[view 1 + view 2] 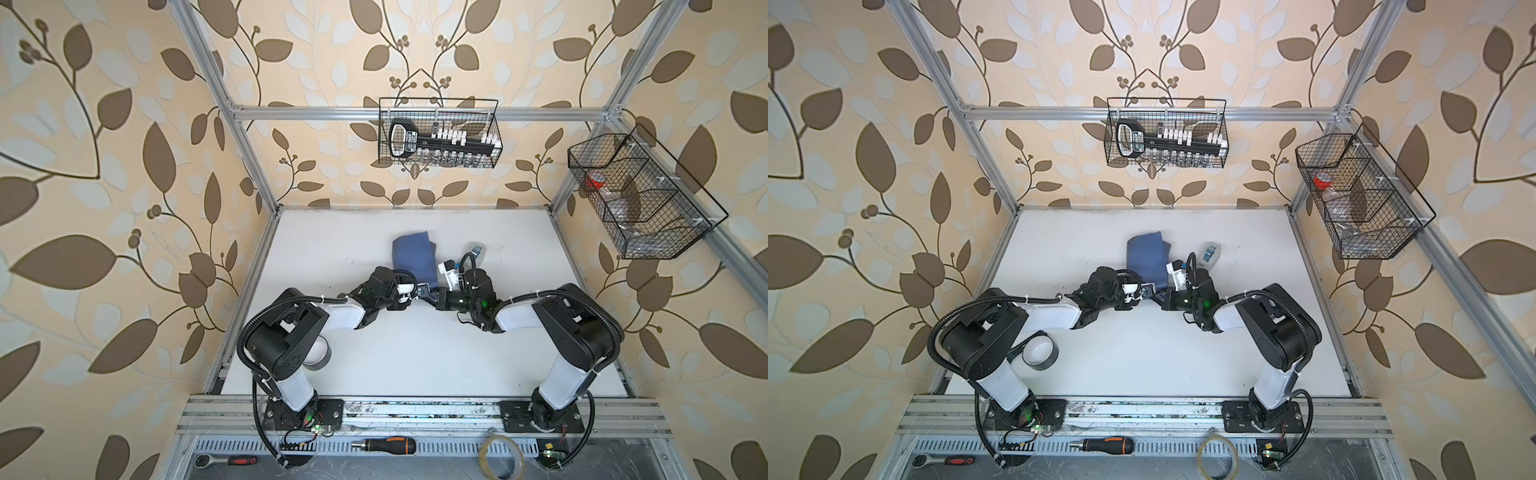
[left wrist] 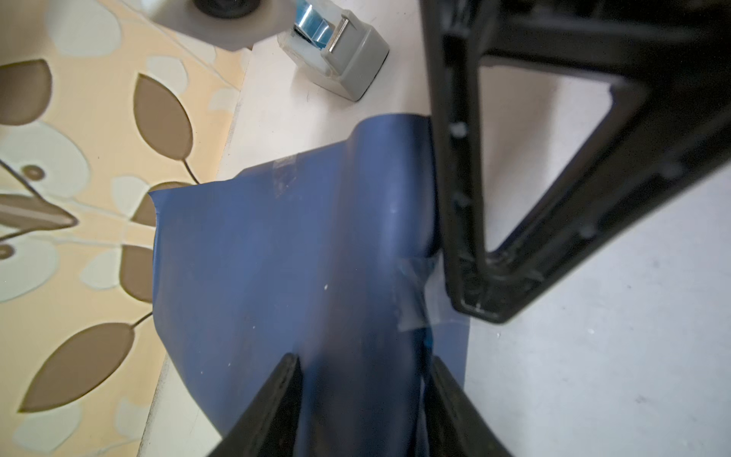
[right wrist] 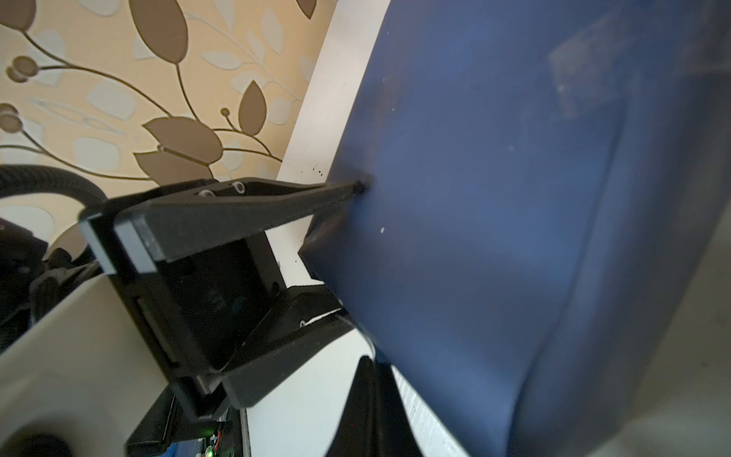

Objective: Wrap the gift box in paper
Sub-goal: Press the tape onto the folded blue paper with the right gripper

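Robot lab test cell; aluminium frame (image 1: 415,113) lined with leaf-patterned wallpaper (image 1: 104,166); wire basket (image 1: 384,120) of tools; screwdriver (image 1: 384,445) and ratchet (image 1: 224,460) lying along the front edge.

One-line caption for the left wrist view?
Blue paper held in the left gripper, the right gripper beside a clear tape strip.

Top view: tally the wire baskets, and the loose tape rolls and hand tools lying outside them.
Wire baskets: 2 (back basket, right basket)
Loose tape rolls: 2 (dark roll, clear roll)
Hand tools: 2 (screwdriver, ratchet)
Total: 6
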Robot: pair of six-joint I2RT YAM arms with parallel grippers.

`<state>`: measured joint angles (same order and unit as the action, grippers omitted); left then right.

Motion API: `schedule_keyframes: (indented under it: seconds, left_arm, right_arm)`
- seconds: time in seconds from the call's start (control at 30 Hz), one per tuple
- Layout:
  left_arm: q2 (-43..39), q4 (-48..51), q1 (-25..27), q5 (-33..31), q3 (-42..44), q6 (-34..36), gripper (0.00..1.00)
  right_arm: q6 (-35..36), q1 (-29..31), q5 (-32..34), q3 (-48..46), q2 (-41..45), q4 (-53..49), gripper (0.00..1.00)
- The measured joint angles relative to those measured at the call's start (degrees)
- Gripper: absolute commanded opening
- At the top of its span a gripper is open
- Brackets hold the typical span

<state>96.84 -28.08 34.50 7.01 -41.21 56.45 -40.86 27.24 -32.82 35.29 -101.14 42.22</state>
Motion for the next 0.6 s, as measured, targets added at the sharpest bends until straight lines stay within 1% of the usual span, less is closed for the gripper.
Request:
schedule_keyframes:
  seconds: [0.6]
  left_arm:
    - [0.00, 0.22, 0.00, 0.02, -0.09, -0.02, 0.49]
  right_arm:
    - [-0.11, -0.26, 0.22, 1.79, -0.20, -2.01, 0.00]
